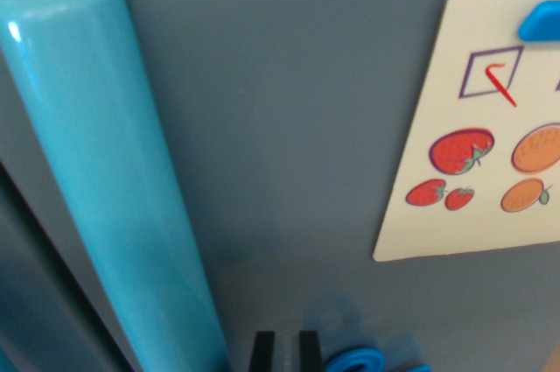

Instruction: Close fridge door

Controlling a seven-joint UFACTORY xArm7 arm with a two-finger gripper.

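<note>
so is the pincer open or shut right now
Nearly shut: the pincer shows two dark tips at the bottom edge with only a thin gap, holding nothing, beside the turquoise handle.

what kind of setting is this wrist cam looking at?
Probably a toy or mock kitchen, seen close against a fridge door. Clues: the glossy turquoise handle, a card with strawberry and orange pictures held by a blue clip, and plastic-looking blue pieces at the bottom edge.

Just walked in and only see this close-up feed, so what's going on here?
The wrist camera is pressed up close to a grey fridge door. A glossy turquoise handle runs down the wrist view's left, and a fruit-picture card hangs at the right. Two dark gripper fingertips peek in at the bottom edge, near the door, gripping nothing visible.
</note>
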